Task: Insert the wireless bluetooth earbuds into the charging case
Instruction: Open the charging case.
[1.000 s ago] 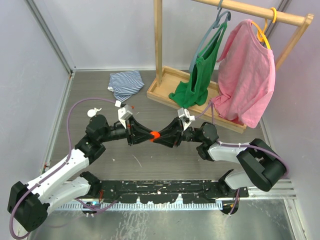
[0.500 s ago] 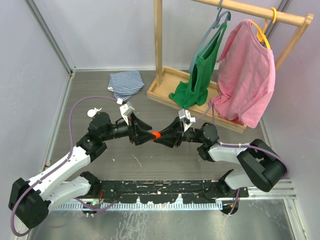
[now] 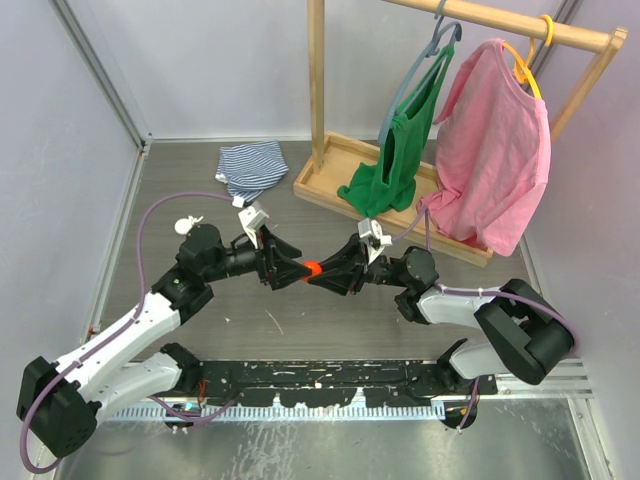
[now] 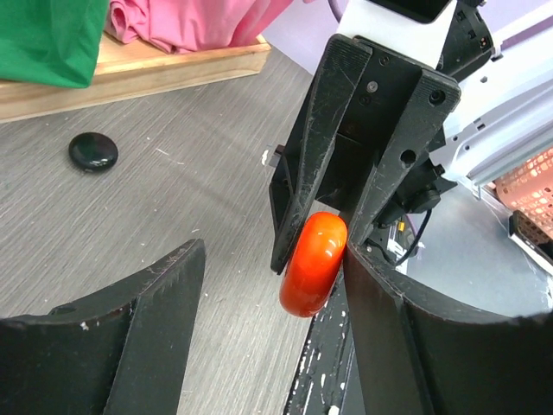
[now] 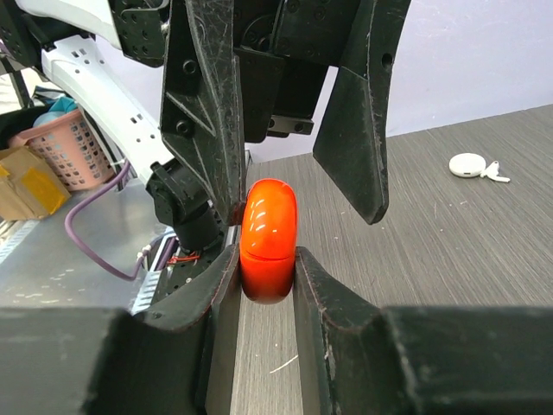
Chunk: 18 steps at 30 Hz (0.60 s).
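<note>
The right gripper (image 5: 266, 264) clamps the orange case (image 4: 313, 264) by its flat faces. It holds the case on edge in mid-air over the tabletop (image 3: 340, 318), long axis upright in both wrist views. The left gripper (image 4: 270, 268) faces it tip to tip from the opposite side, jaws spread wide and straddling the case. One finger stands just beside it, whether touching I cannot tell; the other is well apart. So the case lies straight ahead between the left jaws, about equally near both arms. It looks shut, and no bud shows in it.

A second ago the left jaws were pinched on the case. They have let go and that wrist has rolled a little, while the right grip is unchanged.

Farther out lie a black case (image 4: 93, 151) and a white case (image 5: 469, 164) with a white bud (image 5: 496, 175) just beside it, then the rack (image 3: 320, 100).
</note>
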Each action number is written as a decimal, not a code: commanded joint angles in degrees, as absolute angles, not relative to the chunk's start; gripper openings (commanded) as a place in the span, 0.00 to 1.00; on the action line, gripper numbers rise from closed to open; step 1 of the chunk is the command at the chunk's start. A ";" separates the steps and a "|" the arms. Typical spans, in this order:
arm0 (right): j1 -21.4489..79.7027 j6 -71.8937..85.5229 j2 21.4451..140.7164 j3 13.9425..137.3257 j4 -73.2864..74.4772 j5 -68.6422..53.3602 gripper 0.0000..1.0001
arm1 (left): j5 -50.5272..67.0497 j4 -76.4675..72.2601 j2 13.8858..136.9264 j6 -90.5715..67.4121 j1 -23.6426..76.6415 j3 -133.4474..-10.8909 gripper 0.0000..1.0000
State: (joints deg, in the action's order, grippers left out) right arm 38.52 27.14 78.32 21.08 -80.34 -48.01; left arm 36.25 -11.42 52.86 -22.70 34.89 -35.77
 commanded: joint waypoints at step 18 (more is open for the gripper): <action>39.72 25.36 76.19 20.87 -84.57 -49.34 0.01 | 25.13 -8.29 53.15 -24.40 34.54 -39.81 0.68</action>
